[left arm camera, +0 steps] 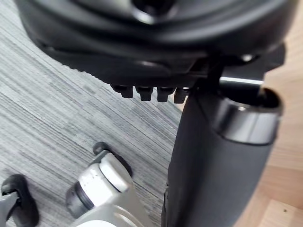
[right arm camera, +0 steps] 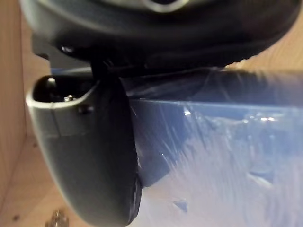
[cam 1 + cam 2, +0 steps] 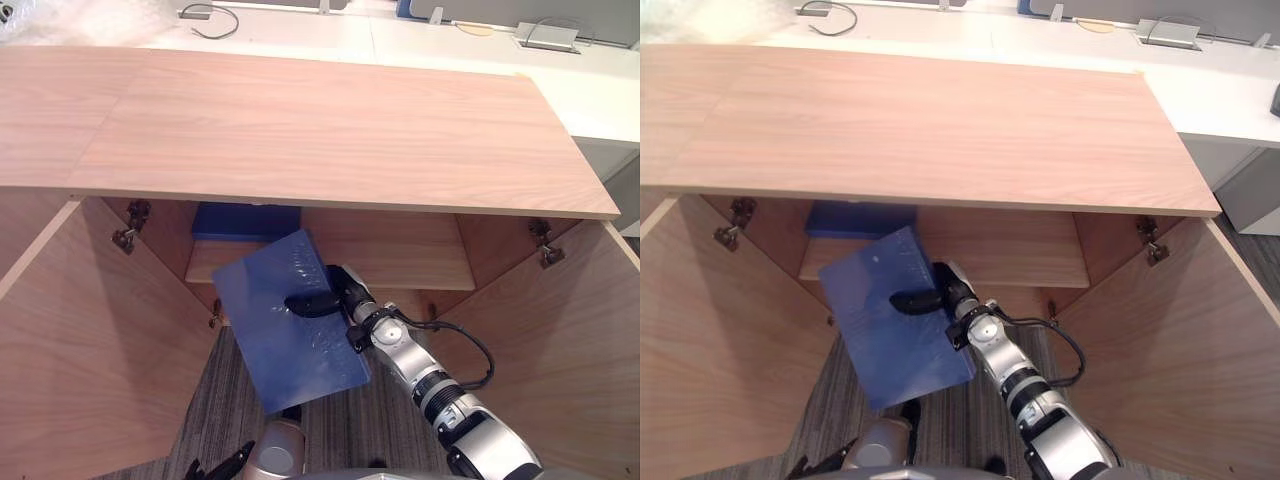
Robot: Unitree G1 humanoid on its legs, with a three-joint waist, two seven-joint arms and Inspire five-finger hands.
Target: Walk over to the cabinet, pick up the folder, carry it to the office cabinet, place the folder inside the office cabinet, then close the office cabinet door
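Folder (image 3: 290, 330): blue and flat, it hangs in the middle of my head view, in front of the open office cabinet (image 3: 300, 130) and not yet inside it. My right hand (image 3: 318, 300) is closed on its edge at about 3 o'clock. The dark thumb lies across the top face and the rest of the hand is underneath, so it is a pinch and not a wrap. The right wrist view shows the same, with the thumb pressed onto the blue cover.

The folder is tilted, with its far corner pointing to 12 o'clock at the shelf (image 3: 400, 255). I judge the tilt is there to slide it under the cabinet top. A second blue item (image 3: 245, 220) already lies on the shelf at 11 o'clock, so the free space is nearer 1 o'clock.

The left door (image 3: 90, 340) at 9 o'clock and the right door (image 3: 560, 340) at 3 o'clock both stand wide open, which leaves a clear way in. My left hand (image 3: 215, 467) hangs low at 7 o'clock over the carpet (image 3: 220, 400), holding nothing, and I cannot tell how far open it is. Placing comes next, and closing the doors after that
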